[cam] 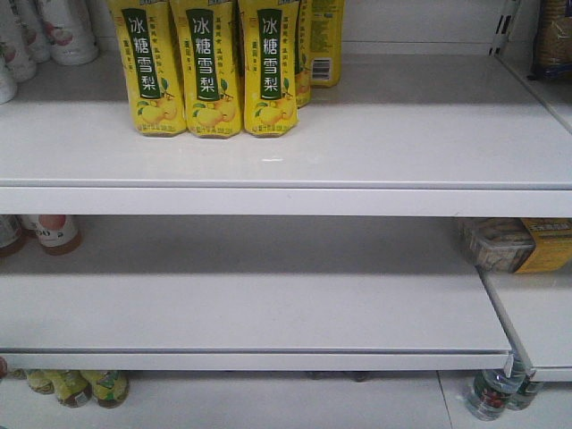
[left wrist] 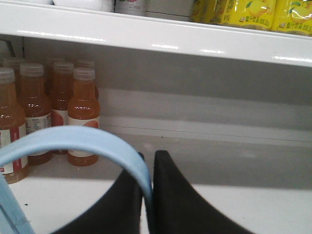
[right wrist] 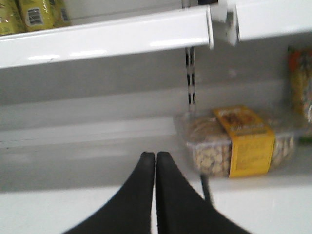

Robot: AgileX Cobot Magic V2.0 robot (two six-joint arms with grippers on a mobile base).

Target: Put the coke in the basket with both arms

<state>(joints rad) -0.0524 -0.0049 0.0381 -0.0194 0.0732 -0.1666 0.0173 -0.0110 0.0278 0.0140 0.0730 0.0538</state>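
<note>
In the left wrist view my left gripper (left wrist: 148, 168) is shut on the light blue handle (left wrist: 87, 139) of the basket; the handle arcs up to the left from between the black fingers. A blue edge of the basket (left wrist: 12, 214) shows at the bottom left; the remainder of it is out of view. My right gripper (right wrist: 155, 161) is shut with nothing between its fingers, in front of a white shelf (right wrist: 73, 204). The coke is not in view in any frame. Neither gripper appears in the front view.
Yellow pear-drink bottles (cam: 204, 71) stand on the upper shelf (cam: 357, 152). Orange juice bottles (left wrist: 83, 117) stand at the left of the middle shelf (cam: 268, 313). A clear snack box with a yellow label (right wrist: 239, 144) lies at the right. More bottles (cam: 80, 386) stand on the bottom shelf.
</note>
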